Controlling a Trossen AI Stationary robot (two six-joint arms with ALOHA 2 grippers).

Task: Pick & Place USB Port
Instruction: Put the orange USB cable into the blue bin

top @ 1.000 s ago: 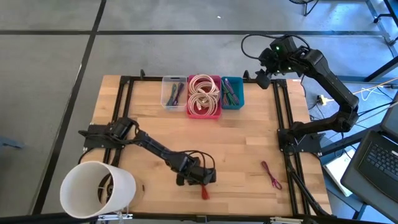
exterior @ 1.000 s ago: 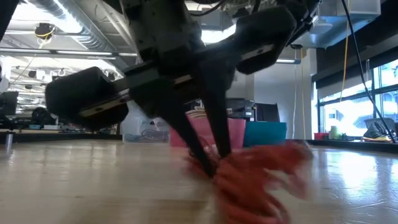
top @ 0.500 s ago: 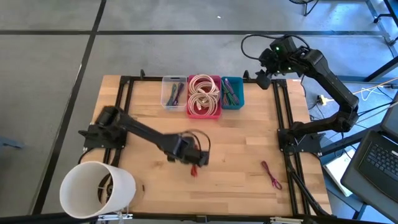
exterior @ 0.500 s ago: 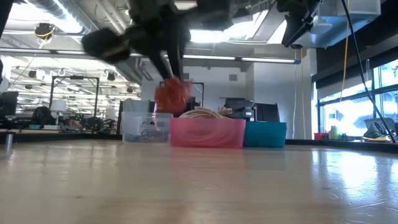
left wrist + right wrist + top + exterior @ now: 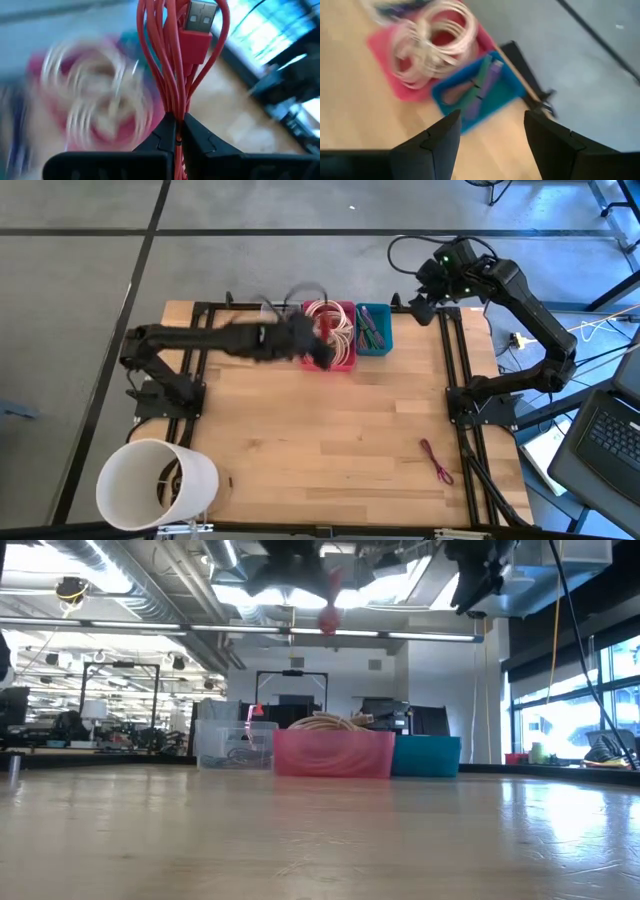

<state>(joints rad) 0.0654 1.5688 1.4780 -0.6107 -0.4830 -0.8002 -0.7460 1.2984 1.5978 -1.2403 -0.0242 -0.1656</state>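
Observation:
My left gripper (image 5: 318,350) is raised above the pink bin (image 5: 328,335) at the table's far edge, shut on a bundled red USB cable (image 5: 176,65) whose plug (image 5: 199,20) shows in the left wrist view. The pink bin holds coiled white cables (image 5: 432,40). In the low view the red bundle (image 5: 328,600) hangs high above the bins. My right gripper (image 5: 490,135) is open, held high beyond the table's far right corner (image 5: 440,280), touching nothing. A second red cable (image 5: 436,460) lies flat on the table near the right edge. My left gripper pinches several strands of the red cable bundle (image 5: 175,107) between its two fingers (image 5: 162,135). The bundle is lifted clear of the table, over the pink bin. Its loops and its USB plug stick out past the fingertips.
A clear bin (image 5: 277,328) and a blue bin (image 5: 373,328) with coloured cables flank the pink one along the far edge. A white bucket (image 5: 155,485) stands at the near left corner. A black frame (image 5: 455,390) rims the table. A laptop (image 5: 610,440) sits off the right side.
My left gripper, shut on the red cable, has lifted it off the near middle of the table and carried it up and toward the far edge, to a spot above the pink bin. The cable is now clear of the table. My right arm has kept still.

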